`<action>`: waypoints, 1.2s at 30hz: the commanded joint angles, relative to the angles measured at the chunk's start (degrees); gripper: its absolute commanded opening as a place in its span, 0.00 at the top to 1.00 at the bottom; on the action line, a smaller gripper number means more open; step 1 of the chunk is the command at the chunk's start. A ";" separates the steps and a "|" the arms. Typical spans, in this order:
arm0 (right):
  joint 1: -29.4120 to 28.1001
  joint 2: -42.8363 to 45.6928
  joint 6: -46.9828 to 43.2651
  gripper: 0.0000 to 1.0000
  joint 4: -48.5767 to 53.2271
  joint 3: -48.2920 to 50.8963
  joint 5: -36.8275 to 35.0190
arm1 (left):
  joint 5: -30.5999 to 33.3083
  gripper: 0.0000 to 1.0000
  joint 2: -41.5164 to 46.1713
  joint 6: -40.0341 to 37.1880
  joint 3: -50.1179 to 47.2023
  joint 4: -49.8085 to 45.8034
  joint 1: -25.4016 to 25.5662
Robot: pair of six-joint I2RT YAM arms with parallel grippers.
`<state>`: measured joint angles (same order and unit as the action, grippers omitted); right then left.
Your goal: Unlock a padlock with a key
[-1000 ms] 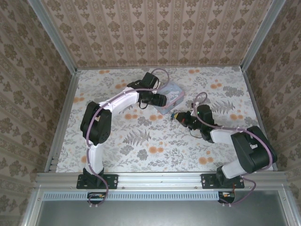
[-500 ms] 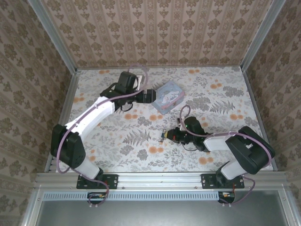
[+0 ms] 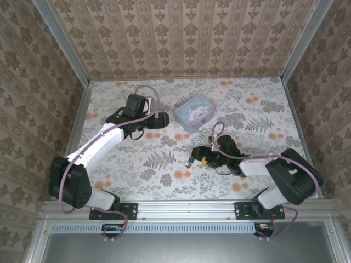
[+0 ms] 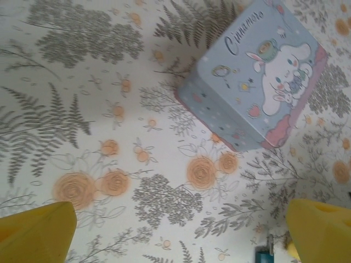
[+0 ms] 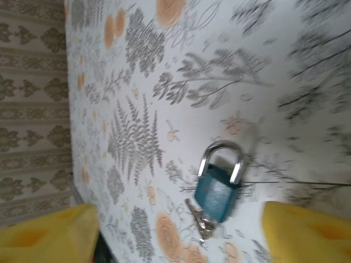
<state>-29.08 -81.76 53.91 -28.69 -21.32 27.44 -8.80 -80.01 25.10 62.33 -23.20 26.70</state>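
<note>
Floral tabletop (image 3: 164, 175), padlock (image 5: 219, 183) w/ key (image 5: 198, 219) at base, R hand (image 5: 178, 234) apart over it, L hand (image 4: 178, 233) apart nr tin (image 4: 258, 82)

The overhead camera sits above and behind me, looking down across the whole table (image 3: 164, 181) to its far edge. My left wrist camera looks down at a slant from fairly near. It shares the pale blue tin (image 4: 258, 76), near the middle of the far edge, with the overhead view. My right wrist camera sits lower, closer and tilted, facing the padlock (image 5: 218, 186) and the left-edge wall (image 5: 33, 82). A teal sliver at the bottom border of the left wrist view looks like that same padlock.
</note>
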 commanded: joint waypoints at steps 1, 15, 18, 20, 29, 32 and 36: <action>4.14 8.72 -5.70 0.08 14.24 -2.70 -1.06 | 2.24 0.00 3.04 -0.36 -0.60 -1.06 -3.44; 24.08 25.32 -34.31 0.00 25.47 -15.20 -36.11 | 21.77 0.00 17.48 -16.53 -20.60 24.80 -10.78; 25.30 22.28 -39.41 0.01 16.61 -11.57 -43.51 | 21.40 0.00 16.80 -19.41 -22.71 27.95 -15.75; 25.63 19.72 -41.39 0.00 12.79 -10.01 -46.67 | 19.89 0.00 15.59 -19.61 -24.13 30.05 -20.07; 28.28 8.38 -46.70 0.01 -5.55 -3.15 -46.10 | 14.66 0.00 6.37 -21.01 -32.84 50.03 -27.97; 28.71 4.57 -47.24 0.00 -11.77 -1.78 -43.20 | 14.90 0.00 1.95 -24.13 -35.44 56.37 -27.49; 29.17 -1.25 -47.65 0.01 -21.58 0.76 -39.16 | 14.08 0.00 -1.50 -24.52 -41.85 71.35 -26.89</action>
<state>-0.25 -79.70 8.01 -39.51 -22.50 -15.53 7.01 -79.83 3.07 23.40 33.74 -0.97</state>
